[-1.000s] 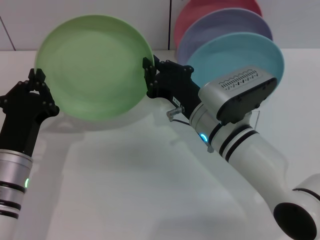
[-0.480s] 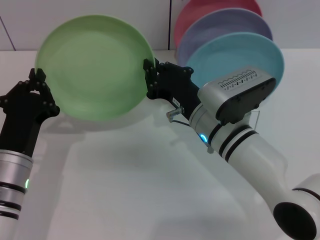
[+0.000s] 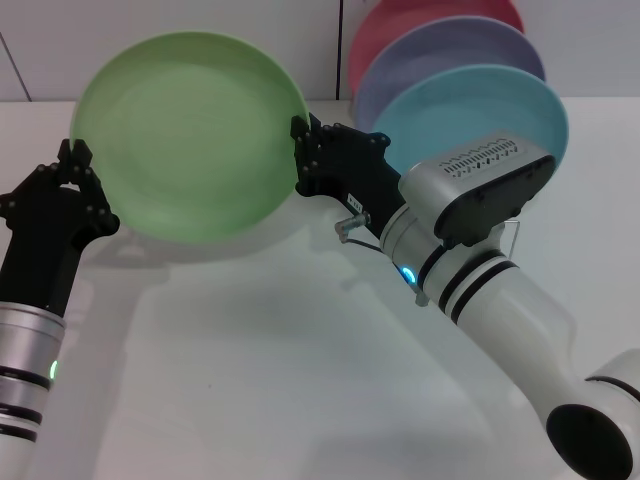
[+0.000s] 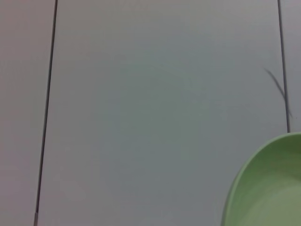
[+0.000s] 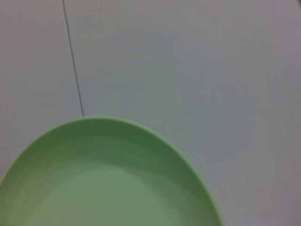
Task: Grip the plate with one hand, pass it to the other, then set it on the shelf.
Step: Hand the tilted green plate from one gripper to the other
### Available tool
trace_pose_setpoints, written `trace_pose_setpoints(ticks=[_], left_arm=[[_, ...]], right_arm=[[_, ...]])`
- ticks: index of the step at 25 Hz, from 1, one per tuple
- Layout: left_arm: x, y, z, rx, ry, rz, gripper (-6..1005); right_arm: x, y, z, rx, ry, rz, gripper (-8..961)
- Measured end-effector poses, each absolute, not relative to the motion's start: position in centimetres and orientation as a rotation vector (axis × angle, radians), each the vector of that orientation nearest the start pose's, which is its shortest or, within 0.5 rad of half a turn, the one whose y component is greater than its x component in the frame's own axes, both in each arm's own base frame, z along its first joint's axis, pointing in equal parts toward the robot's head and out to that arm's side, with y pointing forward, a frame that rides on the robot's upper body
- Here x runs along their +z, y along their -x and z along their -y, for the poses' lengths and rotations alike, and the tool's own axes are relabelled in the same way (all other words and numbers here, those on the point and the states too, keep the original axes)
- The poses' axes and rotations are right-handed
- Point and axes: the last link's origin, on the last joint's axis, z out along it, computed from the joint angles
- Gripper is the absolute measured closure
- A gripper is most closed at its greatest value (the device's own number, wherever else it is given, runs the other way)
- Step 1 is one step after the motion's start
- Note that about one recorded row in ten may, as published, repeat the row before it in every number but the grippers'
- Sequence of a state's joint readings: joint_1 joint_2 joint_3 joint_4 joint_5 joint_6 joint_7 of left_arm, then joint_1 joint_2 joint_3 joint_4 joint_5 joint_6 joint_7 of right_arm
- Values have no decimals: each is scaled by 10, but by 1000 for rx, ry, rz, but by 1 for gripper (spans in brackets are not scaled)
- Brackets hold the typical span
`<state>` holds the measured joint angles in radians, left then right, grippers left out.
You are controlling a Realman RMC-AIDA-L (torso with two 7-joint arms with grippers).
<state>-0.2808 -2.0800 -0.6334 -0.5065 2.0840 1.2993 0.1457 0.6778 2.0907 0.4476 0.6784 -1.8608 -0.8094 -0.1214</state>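
Note:
The light-green plate [image 3: 190,135] is held up in the air, tilted with its face toward me. My left gripper [image 3: 85,185], on the green-lit arm, is shut on its left rim. My right gripper [image 3: 300,155], on the blue-lit arm, is closed on its right rim. The plate's edge shows in the left wrist view [image 4: 268,188], and its inside fills the lower part of the right wrist view [image 5: 103,179]. The shelf is mostly hidden behind my right arm; only a bit of thin wire [image 3: 346,226] shows.
A pink plate [image 3: 430,20], a lavender plate [image 3: 450,50] and a turquoise plate [image 3: 480,105] stand upright in a row at the back right. A white tiled wall [image 4: 141,94] is close behind. The white table [image 3: 260,380] lies below.
My right gripper has closed slightly further on the plate's rim. The plate and my left gripper have stayed where they were.

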Motion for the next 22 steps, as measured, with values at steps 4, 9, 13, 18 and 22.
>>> trace_pose_setpoints(ticks=[4,9,13,18,22], left_arm=[[-39,279,-293,-829,1522,433,966],[-39,279,-293,-827,1523,434,966],[-39,279,-293,-828,1524,435,966],[-39,279,-293,-834,1522,437,967],[-39,279,-293,-836,1523,437,967]], right_arm=[[-129,-149,-356,894,2017,-614,892],[-129,-148,-356,894,2017,-613,900],[-129,-148,-357,895,2017,-613,902],[-129,-148,-357,895,2017,-612,912],[-129,-147,-357,896,2017,-611,924]])
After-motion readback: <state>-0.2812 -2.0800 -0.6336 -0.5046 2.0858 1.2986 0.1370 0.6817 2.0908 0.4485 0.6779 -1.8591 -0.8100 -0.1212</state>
